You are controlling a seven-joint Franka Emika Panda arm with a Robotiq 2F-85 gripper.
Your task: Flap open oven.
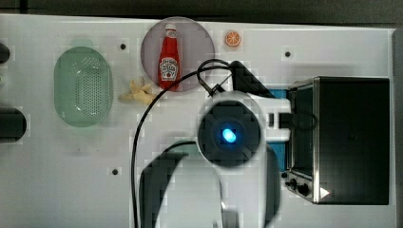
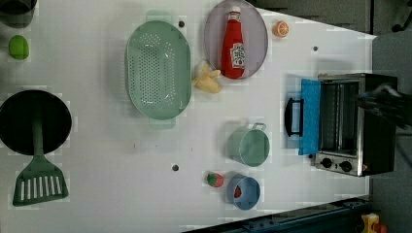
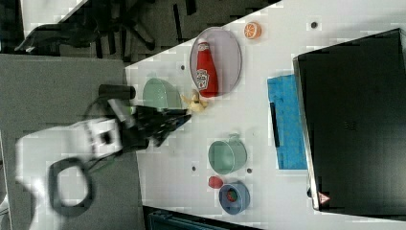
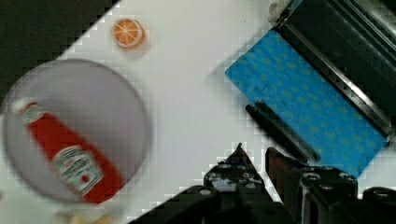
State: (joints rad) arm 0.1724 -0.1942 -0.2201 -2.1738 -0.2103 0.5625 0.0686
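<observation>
Hand (image 4: 254, 161) high above oven (image 4: 336, 60) handle, door flapped down, finger state unclear

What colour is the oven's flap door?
Bright blue, with a black bar handle; the door of the oven shows best in the wrist view.

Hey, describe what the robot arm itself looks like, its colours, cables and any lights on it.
The arm has glossy white rounded shells with black joint sections. A round black cap carries a glowing blue light. A black cable loops along it. The gripper is black, with visible screws.
</observation>
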